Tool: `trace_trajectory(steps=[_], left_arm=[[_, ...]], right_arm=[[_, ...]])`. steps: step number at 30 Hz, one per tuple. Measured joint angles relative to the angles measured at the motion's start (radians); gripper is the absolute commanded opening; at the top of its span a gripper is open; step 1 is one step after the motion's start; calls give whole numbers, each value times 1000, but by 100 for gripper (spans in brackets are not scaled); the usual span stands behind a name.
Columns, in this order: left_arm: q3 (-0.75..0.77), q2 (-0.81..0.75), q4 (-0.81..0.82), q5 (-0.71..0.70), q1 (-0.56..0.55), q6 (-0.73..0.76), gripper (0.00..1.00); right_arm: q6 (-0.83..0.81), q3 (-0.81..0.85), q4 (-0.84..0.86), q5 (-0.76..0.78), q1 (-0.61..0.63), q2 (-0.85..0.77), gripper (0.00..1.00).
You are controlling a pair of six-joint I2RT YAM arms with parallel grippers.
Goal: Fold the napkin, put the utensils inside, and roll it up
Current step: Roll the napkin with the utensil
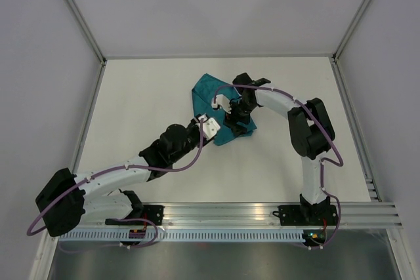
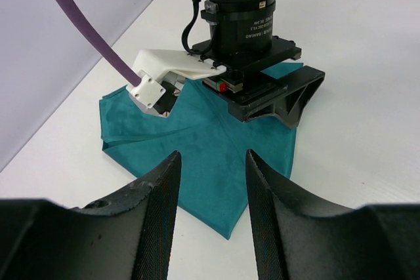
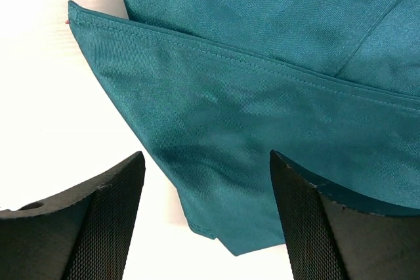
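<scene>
Top external view puts the napkin (image 1: 209,91) in the far half of the desk (image 1: 144,109), about midway across. It lies as an uneven wedge whose long axis runs from its far-left end to its near-right end. Your right fingers (image 1: 238,122) hang straight down over that near-right end, so the right arm is the nearer one. Your left fingers (image 2: 164,195) sit just off the napkin's near-left side, raised well above the desk and pointing across the desk toward it. In the right wrist view the right fingers are spread wide and grip nothing, with only cloth lying below the gap. A hemmed, doubled edge crosses the gap from upper left to right, and a lower corner of the napkin lies between the two fingers on the camera's side. That hem runs nearly along the line on which the fingers close. I judge you need to turn the wrist, or come in at the corner, so that a pinch takes the edge rather than sliding along it. How high the fingertips stand above the cloth I cannot tell. In the left wrist view the left fingers are about half open and hold nothing. The napkin lies ahead of and below them, its nearest corner pointing back toward their gap, and the right arm's wrist stands over the cloth beyond. The left arm looks well placed to pin or lift that near corner.
</scene>
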Motion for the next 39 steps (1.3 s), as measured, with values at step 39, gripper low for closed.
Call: trace_trajectory(steps=[39], left_arm=[[311, 526, -377, 168, 179, -832, 47]], right_arm=[[360, 2, 118, 13, -222, -152, 71]])
